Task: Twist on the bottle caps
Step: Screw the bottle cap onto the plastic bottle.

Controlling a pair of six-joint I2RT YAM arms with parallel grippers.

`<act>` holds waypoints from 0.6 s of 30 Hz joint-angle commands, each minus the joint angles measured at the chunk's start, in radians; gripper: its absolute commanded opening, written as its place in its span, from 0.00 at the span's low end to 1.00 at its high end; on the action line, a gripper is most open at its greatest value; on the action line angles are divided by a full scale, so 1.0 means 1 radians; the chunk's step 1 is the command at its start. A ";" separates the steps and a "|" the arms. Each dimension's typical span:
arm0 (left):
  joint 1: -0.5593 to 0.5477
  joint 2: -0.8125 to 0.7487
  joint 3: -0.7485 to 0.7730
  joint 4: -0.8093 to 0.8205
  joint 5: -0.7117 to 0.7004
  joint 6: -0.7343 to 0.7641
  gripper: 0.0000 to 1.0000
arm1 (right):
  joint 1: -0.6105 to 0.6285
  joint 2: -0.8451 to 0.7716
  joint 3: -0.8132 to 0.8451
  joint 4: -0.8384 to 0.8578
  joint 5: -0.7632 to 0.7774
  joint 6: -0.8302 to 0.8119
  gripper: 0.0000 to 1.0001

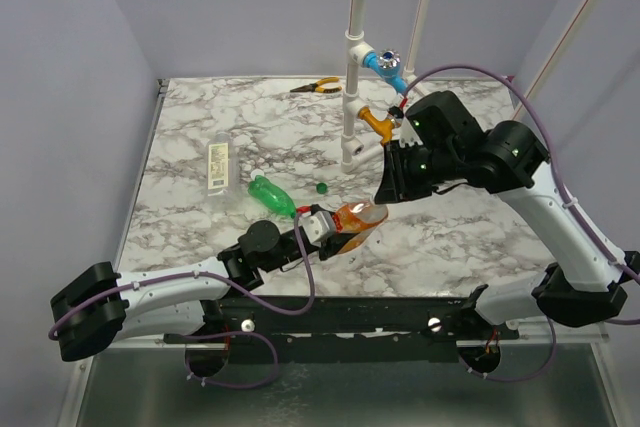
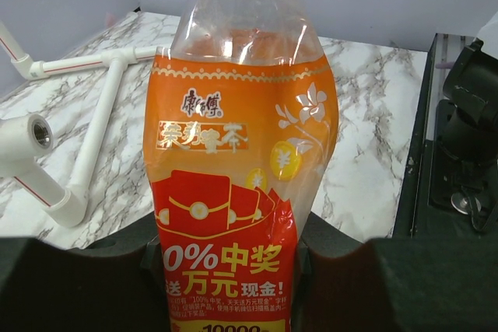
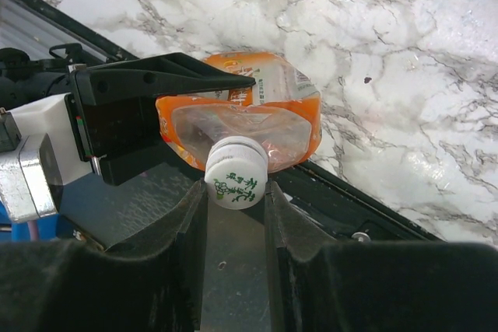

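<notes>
Alignment: right end effector pinches white cap at mouth of orange bottle; bottle long axis points straight at it; left end effector clamped on bottle body.

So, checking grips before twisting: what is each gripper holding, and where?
The left gripper clamps the orange bottle by its labelled body; the right gripper pinches the white cap by its sides.
</notes>
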 commanded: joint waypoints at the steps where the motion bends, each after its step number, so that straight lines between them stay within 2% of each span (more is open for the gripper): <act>1: -0.019 -0.017 0.047 0.132 0.002 0.012 0.00 | 0.016 0.058 0.034 -0.013 -0.093 0.002 0.20; 18: -0.019 0.044 0.034 0.218 -0.056 -0.048 0.00 | 0.016 0.089 0.111 -0.018 -0.027 0.059 0.29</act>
